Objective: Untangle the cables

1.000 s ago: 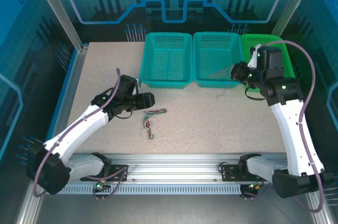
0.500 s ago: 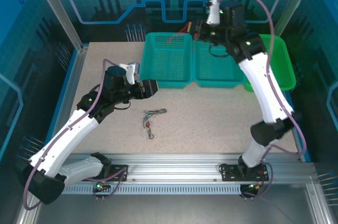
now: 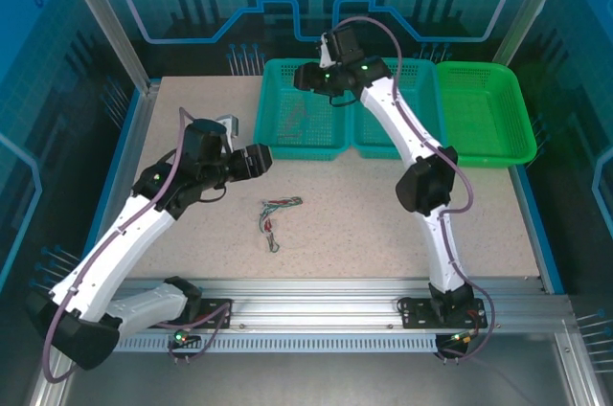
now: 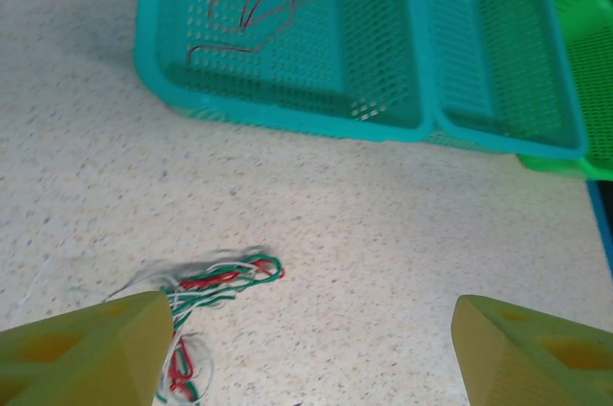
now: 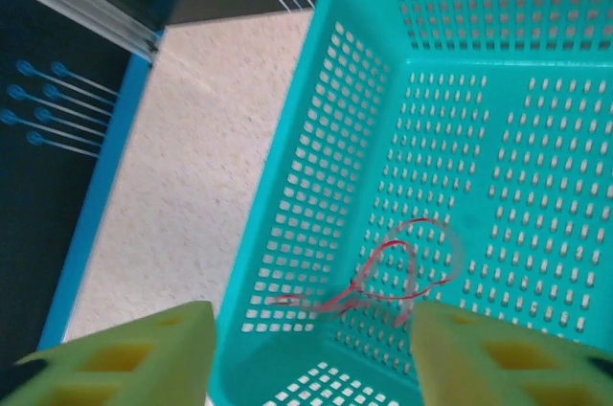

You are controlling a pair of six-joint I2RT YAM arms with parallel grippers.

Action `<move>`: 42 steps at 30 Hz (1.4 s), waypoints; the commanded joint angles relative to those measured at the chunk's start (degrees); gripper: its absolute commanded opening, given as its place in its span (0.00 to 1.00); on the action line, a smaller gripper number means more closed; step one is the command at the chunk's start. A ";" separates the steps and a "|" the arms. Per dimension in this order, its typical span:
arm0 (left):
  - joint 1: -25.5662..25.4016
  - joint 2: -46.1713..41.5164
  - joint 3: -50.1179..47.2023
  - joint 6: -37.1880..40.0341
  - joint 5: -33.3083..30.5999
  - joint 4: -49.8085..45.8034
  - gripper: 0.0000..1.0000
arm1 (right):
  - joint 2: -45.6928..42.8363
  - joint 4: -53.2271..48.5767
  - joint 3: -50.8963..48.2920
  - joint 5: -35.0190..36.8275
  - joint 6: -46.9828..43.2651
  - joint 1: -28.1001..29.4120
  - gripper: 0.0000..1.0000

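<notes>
Loosely looped, 1 red cable [image 5: 364, 281] in leftmost teal basket [image 5: 297, 186], left gripper [image 4: 311, 315] and right gripper [image 5: 314, 320] jaws open

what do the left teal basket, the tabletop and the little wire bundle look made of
Left teal basket: likely moulded plastic, slightly glossy; uniform colour, regular grid of holes.
Tabletop: matte speckled beige, perhaps laminate or stone-look composite; the look leaves it open.
Wire bundle: thin limp strands in red, white and green, probably plastic-insulated wire.
</notes>
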 commanded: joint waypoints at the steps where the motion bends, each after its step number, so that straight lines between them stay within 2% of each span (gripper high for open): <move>1: 1.45 3.76 -1.58 -1.82 0.33 -5.82 0.77 | -2.20 -6.33 6.16 1.12 -0.93 0.85 0.75; 3: 2.09 8.05 -2.03 -0.38 2.76 -7.60 0.77 | -5.69 -6.53 3.79 1.90 -2.00 0.79 0.80; 7: 3.56 17.89 -2.32 3.04 6.32 -9.82 0.76 | -15.84 -6.52 -5.94 2.31 -5.44 0.79 0.81; 10: 3.64 24.68 -1.64 8.74 9.38 -9.01 0.72 | -25.82 -4.54 -19.61 2.88 -5.82 1.04 0.80; 14: 3.13 31.28 -0.41 20.26 15.72 -3.10 0.60 | -39.00 0.89 -40.75 4.08 -5.94 1.99 0.80; 18: 2.23 37.36 2.30 32.51 15.65 -0.64 0.56 | -47.50 2.33 -55.42 6.38 -4.35 2.11 0.80; 21: 0.99 41.73 3.89 37.53 14.91 0.75 0.55 | -50.88 1.33 -60.08 6.51 -3.58 2.15 0.80; 25: 0.14 47.36 5.55 37.38 13.67 0.42 0.52 | -53.79 -0.02 -62.42 7.49 -2.75 2.43 0.80; 29: -1.50 48.96 3.51 36.92 12.53 1.23 0.39 | -56.62 -0.07 -65.14 8.69 -1.78 2.46 0.80; 31: -1.86 48.33 1.96 36.12 12.89 2.37 0.27 | -57.70 -0.17 -66.57 9.02 -1.06 2.46 0.80; 34: -2.35 46.87 0.76 35.13 13.72 2.78 0.00 | -59.40 0.81 -69.78 8.84 0.58 2.46 0.80; 39: -2.43 37.86 -1.02 30.81 17.57 4.98 0.00 | -62.04 4.60 -75.15 5.32 2.29 2.52 0.77; 42: -2.43 31.41 -1.37 26.97 21.10 6.66 0.00 | -63.19 9.83 -78.87 -1.37 1.11 2.55 0.75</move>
